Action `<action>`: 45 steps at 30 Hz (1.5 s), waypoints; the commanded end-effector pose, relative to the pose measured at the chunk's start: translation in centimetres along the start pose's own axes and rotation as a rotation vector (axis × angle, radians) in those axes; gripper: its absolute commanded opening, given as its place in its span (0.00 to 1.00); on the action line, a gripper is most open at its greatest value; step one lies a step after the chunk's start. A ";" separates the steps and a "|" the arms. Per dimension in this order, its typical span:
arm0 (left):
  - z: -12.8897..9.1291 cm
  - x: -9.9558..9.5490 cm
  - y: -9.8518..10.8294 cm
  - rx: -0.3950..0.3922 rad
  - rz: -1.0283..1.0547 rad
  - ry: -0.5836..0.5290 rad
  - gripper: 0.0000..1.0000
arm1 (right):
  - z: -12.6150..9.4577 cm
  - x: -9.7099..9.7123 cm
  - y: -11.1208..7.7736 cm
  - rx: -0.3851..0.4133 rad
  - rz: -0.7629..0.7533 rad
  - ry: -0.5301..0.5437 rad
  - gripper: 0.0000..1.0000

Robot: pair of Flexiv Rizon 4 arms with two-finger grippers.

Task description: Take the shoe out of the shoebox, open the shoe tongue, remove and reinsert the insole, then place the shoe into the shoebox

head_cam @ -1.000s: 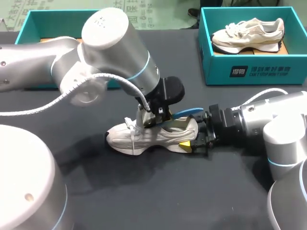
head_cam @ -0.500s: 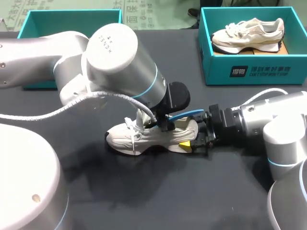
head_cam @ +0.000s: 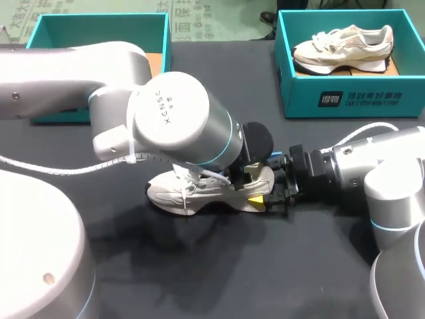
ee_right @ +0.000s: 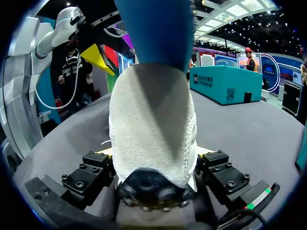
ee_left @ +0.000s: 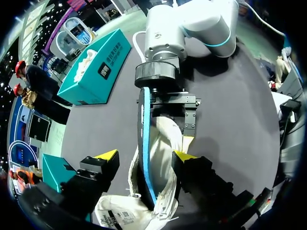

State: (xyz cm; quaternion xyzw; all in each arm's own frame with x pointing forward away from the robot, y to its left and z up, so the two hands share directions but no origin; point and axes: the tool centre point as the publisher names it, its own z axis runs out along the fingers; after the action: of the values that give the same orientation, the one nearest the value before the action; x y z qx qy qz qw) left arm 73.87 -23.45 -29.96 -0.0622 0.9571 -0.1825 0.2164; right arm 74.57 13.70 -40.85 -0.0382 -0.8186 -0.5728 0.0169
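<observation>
While the shoe [head_cam: 199, 189] is lying on its sole in the middle of the tabletop [head_cam: 265, 266], its long axis is running across the head view. The toe is pointing to your left side and the heel toward your right arm. Your right tool [ee_right: 153, 173] is coming in along this axis and is clamping the heel from two sides, so that end is being held firm.

Your left tool [ee_left: 146, 155] is hanging just above the shoe opening with its fingers spread. The blue insole [ee_left: 144, 139] is standing on its edge between them, partly inside the shoe. I am not seeing both fingers pressing on it, so I am judging this tool as released. The insole is lying along the same axis as the shoe, and its heel end is sticking up above the collar, just beside the right tool.

I am judging that the coming move is pushing the insole down and forward toward the toe, and the left arm, being directly above, is the nearer one. Room is narrow at the heel, where both tools are standing close.

The left shoebox [head_cam: 99, 30] is standing well apart at the far left edge, behind the left arm. The right shoebox [head_cam: 352, 100], holding another shoe [head_cam: 342, 46], is at the far right.
</observation>
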 end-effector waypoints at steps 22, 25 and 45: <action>3.6 -0.2 0.2 0.114 -0.069 0.024 0.44 | 0.2 0.2 -0.1 0.005 0.001 -0.001 0.00; 4.0 -0.2 0.3 0.123 -0.074 0.031 0.36 | 0.2 0.2 -0.1 0.005 0.001 -0.001 0.00; 1.1 0.0 -1.9 0.222 -0.075 0.132 0.00 | 0.2 0.2 -0.1 0.005 0.001 -0.001 0.00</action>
State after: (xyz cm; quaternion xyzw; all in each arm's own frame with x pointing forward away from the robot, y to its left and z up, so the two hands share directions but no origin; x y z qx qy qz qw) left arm 74.40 -26.28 -30.92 -0.0688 0.9383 -0.2952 0.1664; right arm 74.56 13.70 -40.85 -0.0382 -0.8186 -0.5728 0.0169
